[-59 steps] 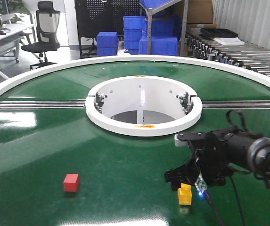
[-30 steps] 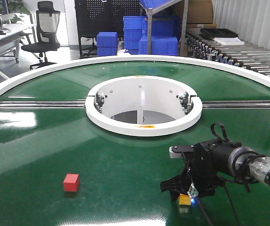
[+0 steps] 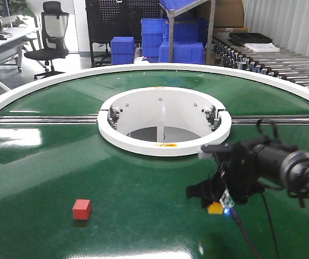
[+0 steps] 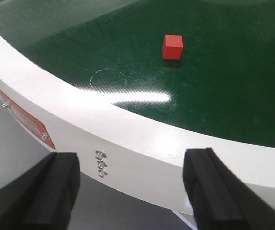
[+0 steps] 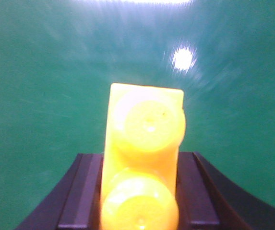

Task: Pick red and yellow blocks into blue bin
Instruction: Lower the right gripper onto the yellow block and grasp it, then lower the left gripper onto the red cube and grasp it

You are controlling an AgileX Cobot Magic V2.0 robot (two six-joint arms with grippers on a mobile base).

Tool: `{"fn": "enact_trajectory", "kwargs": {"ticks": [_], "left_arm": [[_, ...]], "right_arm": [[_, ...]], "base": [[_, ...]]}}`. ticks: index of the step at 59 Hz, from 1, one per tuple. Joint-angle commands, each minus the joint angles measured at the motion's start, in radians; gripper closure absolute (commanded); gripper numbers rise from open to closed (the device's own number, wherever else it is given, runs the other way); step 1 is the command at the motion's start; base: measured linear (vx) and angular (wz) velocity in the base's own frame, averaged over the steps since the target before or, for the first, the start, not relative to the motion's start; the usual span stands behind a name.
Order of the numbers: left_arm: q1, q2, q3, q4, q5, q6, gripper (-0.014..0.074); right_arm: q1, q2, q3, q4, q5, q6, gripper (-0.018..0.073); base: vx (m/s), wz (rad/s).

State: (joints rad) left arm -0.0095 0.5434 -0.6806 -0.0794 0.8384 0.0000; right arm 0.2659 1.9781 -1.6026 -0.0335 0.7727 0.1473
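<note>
Yellow plastic two-stud brick (image 5: 144, 158) is sitting pinched by its flat sides between the right gripper (image 3: 217, 200)'s black pads (image 5: 87, 191), apparently just off the green round table (image 3: 143, 183), at the white central ring (image 3: 159, 147)'s 5 o'clock. It is looking light, rigid and glossy, so flat-side squeezing suits it. Left gripper (image 4: 132, 187) is hanging spread wide. The small red cube (image 3: 81, 209) is lying at the ring's 8 o'clock. Blue bin is showing nowhere on the table.

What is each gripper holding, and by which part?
Right gripper holds the yellow brick by its two long sides, at the rear stud end. Left gripper is open and empty.
</note>
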Motion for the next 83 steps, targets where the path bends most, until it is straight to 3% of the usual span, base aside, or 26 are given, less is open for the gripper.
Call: {"fn": "enact_trajectory", "kwargs": {"ticks": [1, 9, 18, 38, 44, 51, 57, 69, 83], "left_arm": [[-0.008, 0.008, -0.024, -0.011, -0.065, 0.0, 0.004], [-0.008, 0.008, -0.024, -0.011, -0.066, 0.0, 0.004], [-0.008, 0.008, -0.024, -0.011, -0.071, 0.0, 0.004], [-0.008, 0.008, -0.024, -0.024, -0.119, 0.0, 0.004], [-0.015, 0.014, -0.024, -0.117, -0.123, 0.078, 0.004], [-0.06, 0.067, -0.027, -0.254, -0.125, 0.261, 0.004], [-0.092, 0.151, -0.029, -0.335, -0.128, 0.357, 0.004], [-0.1, 0.351, -0.093, -0.346, -0.15, 0.39, 0.0008], [-0.114, 0.615, -0.28, -0.355, -0.159, 0.407, -0.0057]], "right_arm": [[0.024, -0.153, 0.002, -0.014, -0.023, -0.05, 0.0331], [0.068, -0.302, 0.119, -0.015, -0.082, -0.124, 0.0331], [0.106, -0.479, 0.291, -0.016, -0.15, -0.126, 0.0331], [0.117, -0.84, 0.666, -0.016, -0.241, -0.157, 0.0331], [0.117, -0.923, 0.743, -0.016, -0.241, -0.176, 0.0331], [0.117, -0.986, 0.789, -0.016, -0.24, -0.176, 0.0331], [0.117, -1.02, 0.804, -0.013, -0.217, -0.176, 0.0331], [0.117, -1.029, 0.803, -0.011, -0.194, -0.174, 0.0331], [0.117, -1.029, 0.803, -0.008, -0.194, -0.175, 0.0331]], "base": [[0.0, 0.0], [0.0, 0.0], [0.0, 0.0], [0.0, 0.0], [0.0, 0.0], [0.0, 0.0], [0.0, 0.0], [0.0, 0.0], [0.0, 0.0]]}}
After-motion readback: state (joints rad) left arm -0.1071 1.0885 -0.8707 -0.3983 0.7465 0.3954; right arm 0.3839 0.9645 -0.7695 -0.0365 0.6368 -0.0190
